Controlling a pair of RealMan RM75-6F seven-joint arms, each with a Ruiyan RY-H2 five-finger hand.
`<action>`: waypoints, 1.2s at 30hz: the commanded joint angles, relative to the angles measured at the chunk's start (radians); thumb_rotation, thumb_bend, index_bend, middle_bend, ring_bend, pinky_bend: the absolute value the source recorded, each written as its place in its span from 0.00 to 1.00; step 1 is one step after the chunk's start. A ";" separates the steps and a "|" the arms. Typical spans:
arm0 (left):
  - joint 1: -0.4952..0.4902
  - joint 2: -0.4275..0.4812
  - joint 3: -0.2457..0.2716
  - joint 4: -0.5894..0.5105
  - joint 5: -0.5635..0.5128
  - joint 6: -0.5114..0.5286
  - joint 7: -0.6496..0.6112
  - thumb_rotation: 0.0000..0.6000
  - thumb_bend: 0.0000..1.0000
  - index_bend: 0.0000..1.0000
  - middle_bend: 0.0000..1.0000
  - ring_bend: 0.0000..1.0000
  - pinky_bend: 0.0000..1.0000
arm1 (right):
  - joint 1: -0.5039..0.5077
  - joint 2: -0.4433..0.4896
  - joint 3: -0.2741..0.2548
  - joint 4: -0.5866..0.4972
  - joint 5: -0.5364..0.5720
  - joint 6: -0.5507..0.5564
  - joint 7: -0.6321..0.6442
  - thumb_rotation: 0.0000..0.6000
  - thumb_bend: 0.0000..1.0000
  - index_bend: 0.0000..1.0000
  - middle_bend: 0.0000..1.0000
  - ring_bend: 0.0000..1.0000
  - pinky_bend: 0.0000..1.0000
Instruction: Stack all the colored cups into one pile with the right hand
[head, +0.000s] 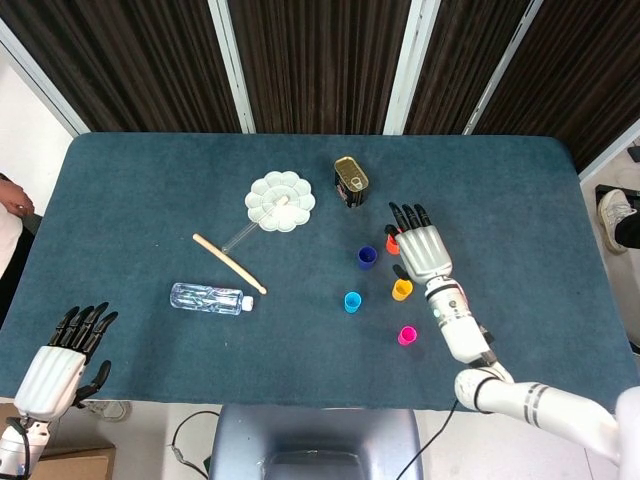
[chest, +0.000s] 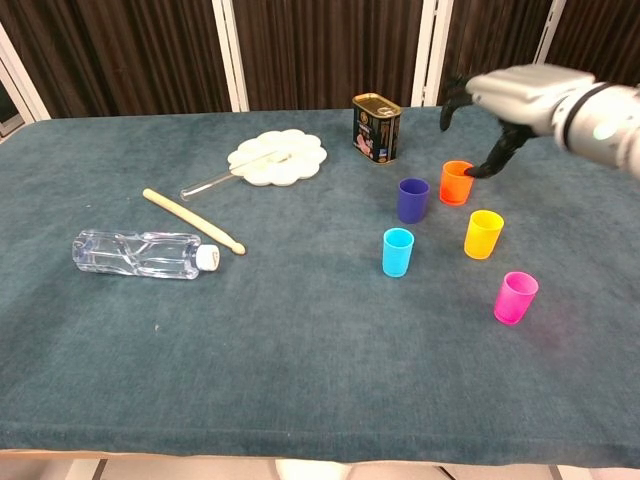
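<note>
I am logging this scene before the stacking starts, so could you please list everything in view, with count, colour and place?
orange cup: 1, orange, right half of table, far end of the cup group, under the right hand
dark blue cup: 1, left of the orange one
yellow cup: 1, nearer than the orange one
light blue cup: 1, nearer than the dark blue one
pink cup: 1, nearest, rightmost
tin can: 1, gold and dark, beyond the cups
palette: 1, white, centre far
glass tube: 1, clear, against the palette
wooden stick: 1, tan, left of centre
bottle: 1, clear, white cap, lying at left
table: 1, teal cloth
left hand: near left corner, fingers apart
right hand: over the orange cup, holding nothing
</note>
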 joint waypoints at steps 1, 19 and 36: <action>0.000 0.001 0.000 0.001 -0.001 -0.001 -0.002 1.00 0.46 0.00 0.00 0.00 0.07 | 0.075 -0.101 -0.014 0.122 0.083 -0.027 -0.049 1.00 0.38 0.40 0.00 0.00 0.00; -0.005 -0.001 -0.003 0.004 -0.012 -0.014 0.003 1.00 0.46 0.00 0.00 0.00 0.07 | 0.162 -0.224 -0.038 0.303 0.151 -0.070 0.012 1.00 0.46 0.48 0.00 0.00 0.00; -0.001 0.004 0.003 0.003 0.003 0.000 -0.007 1.00 0.46 0.00 0.00 0.00 0.07 | 0.110 -0.135 -0.010 0.201 0.060 0.101 0.142 1.00 0.49 0.60 0.01 0.00 0.00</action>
